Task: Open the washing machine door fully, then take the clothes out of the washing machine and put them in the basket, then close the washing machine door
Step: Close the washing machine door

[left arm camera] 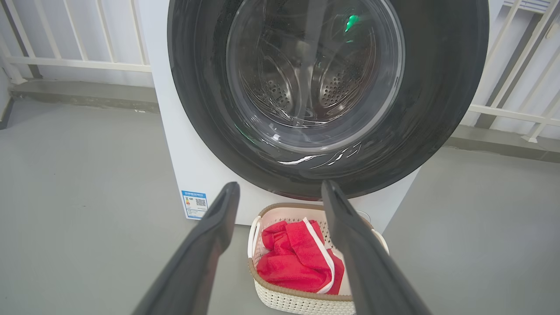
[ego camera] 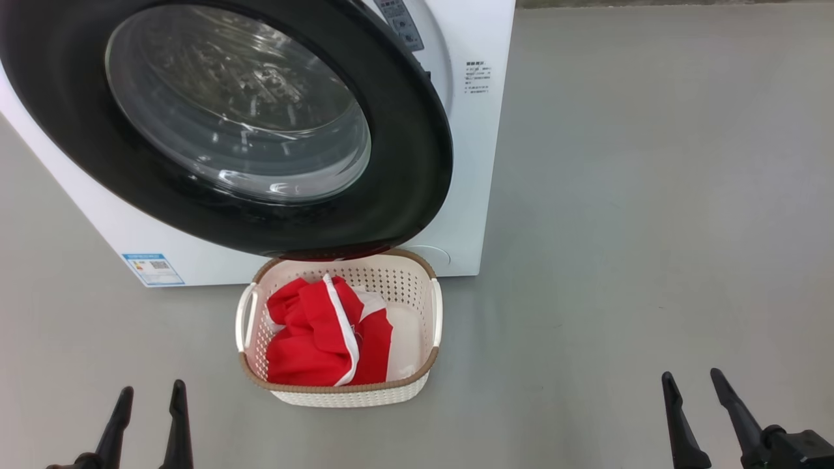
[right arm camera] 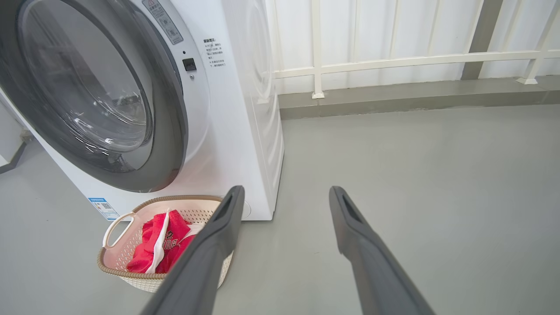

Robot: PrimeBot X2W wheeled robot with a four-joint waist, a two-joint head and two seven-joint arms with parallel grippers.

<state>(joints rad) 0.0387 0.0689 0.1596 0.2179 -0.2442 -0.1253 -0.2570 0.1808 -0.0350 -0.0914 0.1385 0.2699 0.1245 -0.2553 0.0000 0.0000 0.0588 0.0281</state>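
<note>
The washing machine door (ego camera: pixel 404 163) stands partly open on the white washing machine (ego camera: pixel 469 163), with the steel drum visible through its glass. Directly before the machine stands the basket (ego camera: pixel 339 387), the red-and-white clothes (ego camera: pixel 313 339) heaped inside. A blue label sticker (ego camera: pixel 153 269) with a QR code marks the machine's lower left corner — its print, like the small black text (ego camera: pixel 477 77) right of the door, is too fine to read. The left gripper (ego camera: pixel 151 387) and right gripper (ego camera: pixel 690 372) hang short of the machine, fingers spread, empty.
</note>
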